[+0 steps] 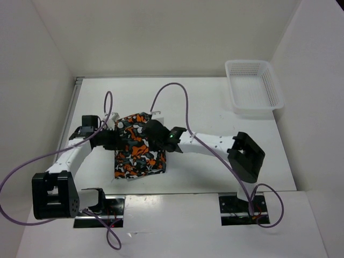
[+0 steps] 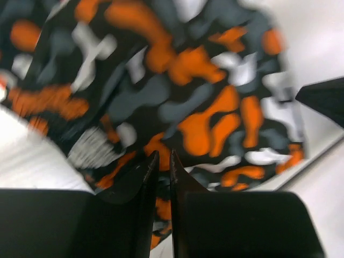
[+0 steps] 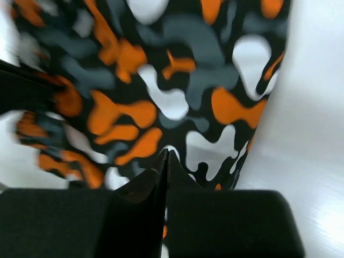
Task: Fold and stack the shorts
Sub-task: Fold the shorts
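Note:
The shorts (image 1: 138, 155), printed in orange, grey, black and white, lie folded on the left part of the table, with their far edge beyond the two grippers. My left gripper (image 1: 117, 137) is at the left of the shorts' middle and my right gripper (image 1: 152, 131) at the right. In the left wrist view the gripper (image 2: 161, 156) stands nearly closed, with printed fabric (image 2: 177, 97) in the slit and spreading beyond the tips. In the right wrist view the gripper (image 3: 165, 153) is pressed tight, with the shorts (image 3: 161, 91) spreading from it.
A white mesh basket (image 1: 252, 88) stands at the far right corner of the table. White walls close in the left, back and right sides. The right arm's dark tip (image 2: 325, 99) shows at the right edge of the left wrist view.

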Motion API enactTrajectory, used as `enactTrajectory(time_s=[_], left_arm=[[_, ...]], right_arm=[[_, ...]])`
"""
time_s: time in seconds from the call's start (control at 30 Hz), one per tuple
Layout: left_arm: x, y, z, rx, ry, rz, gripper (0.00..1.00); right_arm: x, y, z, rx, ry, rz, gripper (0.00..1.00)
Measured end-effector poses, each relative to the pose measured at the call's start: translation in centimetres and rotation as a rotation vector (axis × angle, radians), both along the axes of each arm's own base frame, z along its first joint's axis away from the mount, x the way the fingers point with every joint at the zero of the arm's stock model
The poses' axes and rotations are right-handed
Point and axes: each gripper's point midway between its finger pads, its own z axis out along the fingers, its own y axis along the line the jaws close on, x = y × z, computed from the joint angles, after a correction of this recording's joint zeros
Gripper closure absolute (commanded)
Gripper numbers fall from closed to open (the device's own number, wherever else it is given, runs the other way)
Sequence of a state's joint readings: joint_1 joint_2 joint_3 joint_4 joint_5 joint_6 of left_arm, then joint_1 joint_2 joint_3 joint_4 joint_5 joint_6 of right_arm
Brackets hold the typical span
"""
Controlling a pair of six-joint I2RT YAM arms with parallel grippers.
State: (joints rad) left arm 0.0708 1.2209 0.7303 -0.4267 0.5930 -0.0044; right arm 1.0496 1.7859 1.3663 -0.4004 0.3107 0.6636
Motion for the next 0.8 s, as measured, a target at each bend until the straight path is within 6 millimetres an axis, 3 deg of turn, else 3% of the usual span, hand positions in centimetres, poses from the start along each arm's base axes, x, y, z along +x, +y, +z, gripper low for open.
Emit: enactTrajectory(time_s=[0.17,0.27,0.33,0.5,0.57,0.73,0.8], left_arm=[[-3.3,1.5,-4.8,0.036,0.135,0.070,0.81],[-4.5,1.6,-6.5,0.046,0.188,0.077,0.81],[-4.4,1.7,-7.1,0.045,0.209,0.078,0.81],[-3.8,1.7,-7.3,0.043,0.225,0.078,0.81],[-3.3,2.0,-6.9,0.056,0.213,0.084,0.81],[-1.6,2.6,-5.7,0.085,0.165,0.099,0.81],[-1.4,2.7,-5.6,0.088,0.158,0.101,0.81]], right_arm=[[-2.7,-1.4,-7.7,-0.100,0.126,0.023,0.99],[-3.5,-2.4,-10.6,-0.150,0.173,0.008,1.00],[-3.1,-1.6,-10.1,-0.126,0.159,0.011,1.00],[-2.8,-1.9,-9.4,-0.138,0.147,0.000,1.00],[-2.6,-1.8,-7.7,-0.119,0.126,-0.003,1.00],[-1.9,0.5,-0.5,0.037,0.047,0.026,1.00],[-2.3,1.5,0.5,0.074,0.037,0.051,1.00]])
